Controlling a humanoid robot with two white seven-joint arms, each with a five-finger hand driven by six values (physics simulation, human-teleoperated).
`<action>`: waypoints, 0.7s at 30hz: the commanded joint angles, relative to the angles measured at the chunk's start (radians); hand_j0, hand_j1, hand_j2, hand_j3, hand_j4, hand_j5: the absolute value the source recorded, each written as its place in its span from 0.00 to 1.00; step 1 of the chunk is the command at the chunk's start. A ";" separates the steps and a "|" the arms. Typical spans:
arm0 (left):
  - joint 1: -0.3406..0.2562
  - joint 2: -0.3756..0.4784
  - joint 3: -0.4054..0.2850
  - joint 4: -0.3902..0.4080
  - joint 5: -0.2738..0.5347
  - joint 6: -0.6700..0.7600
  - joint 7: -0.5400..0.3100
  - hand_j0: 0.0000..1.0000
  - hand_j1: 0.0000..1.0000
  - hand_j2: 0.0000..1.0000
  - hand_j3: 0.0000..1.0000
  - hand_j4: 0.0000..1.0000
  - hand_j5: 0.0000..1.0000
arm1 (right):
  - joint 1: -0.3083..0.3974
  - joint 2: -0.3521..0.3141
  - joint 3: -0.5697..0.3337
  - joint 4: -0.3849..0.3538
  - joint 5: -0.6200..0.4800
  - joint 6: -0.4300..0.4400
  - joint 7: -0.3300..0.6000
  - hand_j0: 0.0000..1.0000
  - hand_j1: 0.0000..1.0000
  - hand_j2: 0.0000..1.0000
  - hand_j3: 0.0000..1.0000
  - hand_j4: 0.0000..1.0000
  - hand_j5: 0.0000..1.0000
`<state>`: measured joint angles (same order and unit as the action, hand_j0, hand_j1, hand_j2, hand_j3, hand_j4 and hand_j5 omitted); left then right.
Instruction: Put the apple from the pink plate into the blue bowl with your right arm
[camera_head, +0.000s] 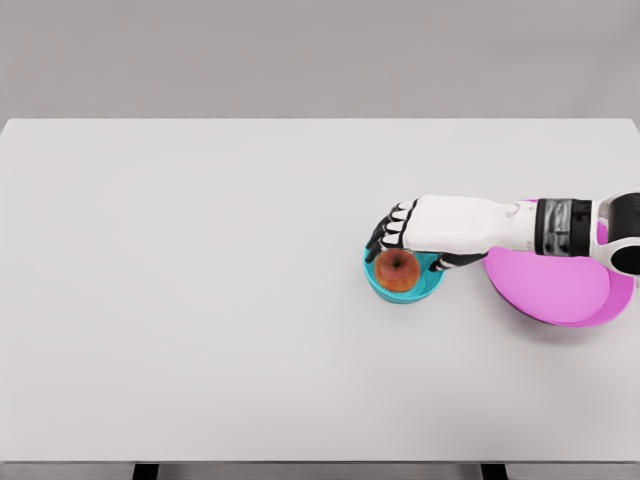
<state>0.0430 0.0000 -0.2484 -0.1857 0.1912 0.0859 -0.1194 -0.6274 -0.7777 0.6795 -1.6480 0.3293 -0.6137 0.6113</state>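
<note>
Head view: the right hand (425, 235) reaches in over the pink plate (560, 290) near the counter (200, 300)'s right edge, its fingers (385, 235) curled loosely above the apple (398, 270). The apple sits inside the blue bowl (375, 282); the fingers do not grip it.

1. No text, label, brand, number or sign is showing anywhere that can be read (the surfaces are all appearing plain).
2. The desk (200, 300) is carrying no lettering.
3. The blue bowl (376, 285) and pink plate (560, 290) are bearing no markings.
</note>
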 joint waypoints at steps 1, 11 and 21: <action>0.000 0.000 0.000 0.000 0.001 0.000 0.000 1.00 1.00 1.00 1.00 1.00 1.00 | 0.000 0.000 0.002 -0.001 -0.006 0.003 0.000 1.00 1.00 1.00 1.00 1.00 1.00; 0.000 0.000 0.000 0.000 0.001 0.000 0.000 1.00 1.00 1.00 1.00 1.00 1.00 | 0.012 -0.115 -0.199 -0.047 -0.026 0.003 0.000 1.00 1.00 1.00 1.00 1.00 1.00; 0.000 0.000 0.000 0.000 0.001 0.000 0.000 1.00 1.00 1.00 1.00 1.00 1.00 | 0.221 -0.121 -0.497 0.004 -0.125 0.003 0.000 1.00 1.00 1.00 1.00 1.00 1.00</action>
<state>0.0430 0.0000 -0.2483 -0.1858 0.1914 0.0859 -0.1191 -0.3897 -0.9389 0.2103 -1.6580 0.2169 -0.6141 0.6115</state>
